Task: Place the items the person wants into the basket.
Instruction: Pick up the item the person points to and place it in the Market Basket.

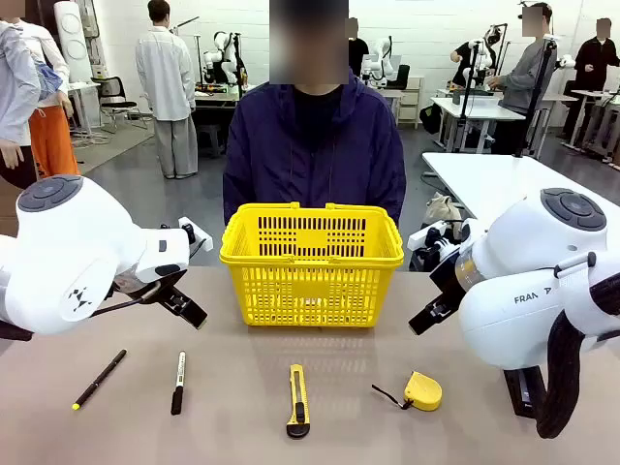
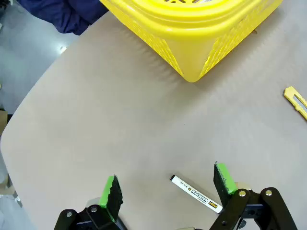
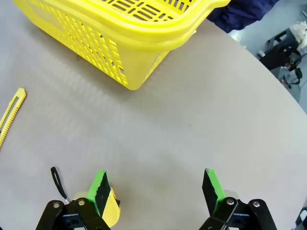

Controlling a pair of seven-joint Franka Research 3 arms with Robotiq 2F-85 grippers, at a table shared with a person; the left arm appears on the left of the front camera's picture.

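The basket (image 1: 311,262) is sitting mid-table (image 1: 232,426) in front of the person (image 1: 315,145), and nearer the robot the pen (image 1: 99,379), marker (image 1: 178,383), knife (image 1: 298,399) and tape measure (image 1: 422,390) are lying in a row, left to right, each apart. The left gripper (image 2: 165,178) is hovering with fingers spread wide and empty, the marker lying on the table between them. The right gripper (image 3: 154,178) is hanging equally wide and empty, the tape measure just beside one finger.

L arm (image 1: 68,257) enters frm 9 o'clock in front view, wrist bent, L jaws pointing down twd 4 o'clock. R arm (image 1: 533,291) enters frm 3 o'clock, R jaws pointing down twd 8 o'clock. Both spread wide; green L pads (image 2: 111,191) & R pads (image 3: 211,184) well apart.
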